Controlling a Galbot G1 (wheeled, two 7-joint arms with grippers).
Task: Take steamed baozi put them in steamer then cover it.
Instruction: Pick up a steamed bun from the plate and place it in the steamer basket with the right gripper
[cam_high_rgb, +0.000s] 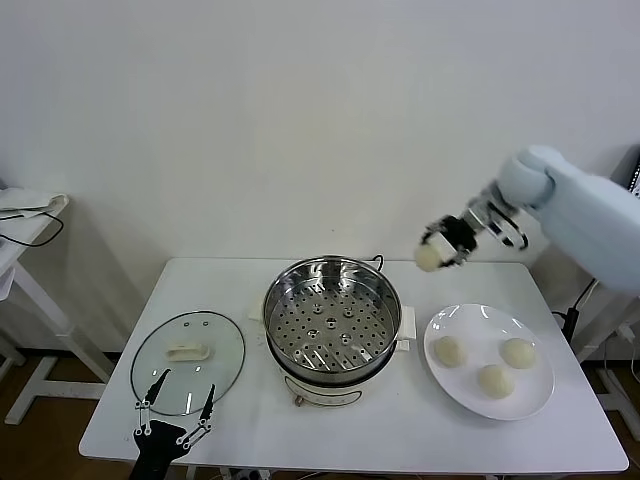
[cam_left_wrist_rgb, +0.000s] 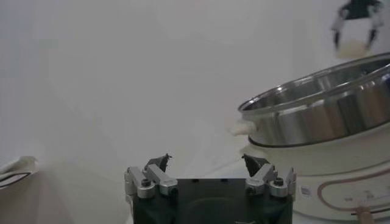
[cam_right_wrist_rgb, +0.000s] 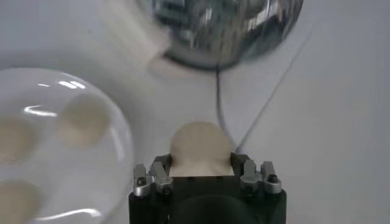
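One steamed baozi (cam_high_rgb: 428, 257) is being pinched in the right pincer (cam_high_rgb: 437, 249), hanging above the bench (cam_high_rgb: 400, 430) at 2 o'clock from the empty steamer (cam_high_rgb: 332, 312). Three buns are waiting on the plate (cam_high_rgb: 440, 372). Next it is needing to travel over the tray and release. Left pincer (cam_high_rgb: 172, 410) is idling spread near the cover (cam_high_rgb: 188, 361).

The steamer (cam_right_wrist_rgb: 222, 27) is blurring in the right wrist view, its upper part running off the edge. The plate (cam_right_wrist_rgb: 67, 140) is being cut off there too. The left pincer (cam_high_rgb: 174, 408) is showing only partly at the head view's bottom edge.
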